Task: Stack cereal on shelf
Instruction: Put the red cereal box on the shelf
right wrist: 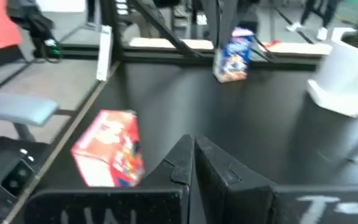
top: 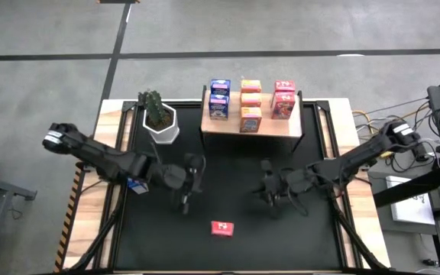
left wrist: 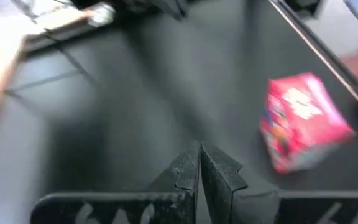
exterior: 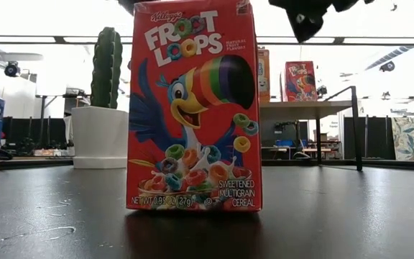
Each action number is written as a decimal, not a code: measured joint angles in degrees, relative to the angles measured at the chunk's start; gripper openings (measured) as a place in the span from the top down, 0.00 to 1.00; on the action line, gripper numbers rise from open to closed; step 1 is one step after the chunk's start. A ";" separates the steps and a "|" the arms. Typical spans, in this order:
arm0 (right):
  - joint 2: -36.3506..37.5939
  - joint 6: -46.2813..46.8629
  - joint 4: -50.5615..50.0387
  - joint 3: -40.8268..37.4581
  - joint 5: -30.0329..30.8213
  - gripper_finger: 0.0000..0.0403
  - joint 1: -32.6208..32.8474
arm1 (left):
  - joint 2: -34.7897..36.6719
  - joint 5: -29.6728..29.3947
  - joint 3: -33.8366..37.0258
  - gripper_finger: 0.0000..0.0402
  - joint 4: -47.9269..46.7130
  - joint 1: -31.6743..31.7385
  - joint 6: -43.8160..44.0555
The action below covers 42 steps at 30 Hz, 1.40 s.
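Note:
A red cereal box [top: 221, 228] stands upright on its bottom on the black mat near the front edge; it fills the low view [exterior: 192, 108]. A blue box [top: 136, 184] stands on the mat beside my left arm. The wooden shelf [top: 281, 128] at the back holds blue [top: 219, 98], orange [top: 250, 103] and red [top: 283, 98] boxes. My left gripper [top: 186, 200] is shut and empty, above the mat to the far left of the red box [left wrist: 303, 121]. My right gripper [top: 270, 197] is shut and empty, to the far right of the red box [right wrist: 107, 149].
A white pot with a cactus [top: 160, 118] stands on the mat left of the shelf, and also shows in the low view [exterior: 99, 133]. Black frame rails [top: 121, 153] run along the mat's left and right sides. Bare mat lies between the grippers and the shelf.

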State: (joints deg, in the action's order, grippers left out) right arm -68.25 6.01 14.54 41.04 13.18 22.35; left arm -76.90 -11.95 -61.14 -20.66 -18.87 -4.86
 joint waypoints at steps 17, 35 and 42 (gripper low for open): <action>-24.93 -2.12 -1.18 19.71 0.48 0.98 7.84 | -4.06 -5.54 1.16 1.00 1.20 -14.34 8.00; -33.72 -1.40 -20.42 34.73 6.44 0.98 10.01 | -9.16 -8.71 1.20 1.00 5.44 -17.73 10.10; -32.36 0.18 -20.22 34.72 6.90 0.91 9.88 | -9.16 -8.71 1.20 1.00 5.42 -17.80 11.87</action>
State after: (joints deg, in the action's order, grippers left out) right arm -100.62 6.19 -5.68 75.77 20.08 32.23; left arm -86.06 -20.67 -59.94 -15.25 -36.67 7.01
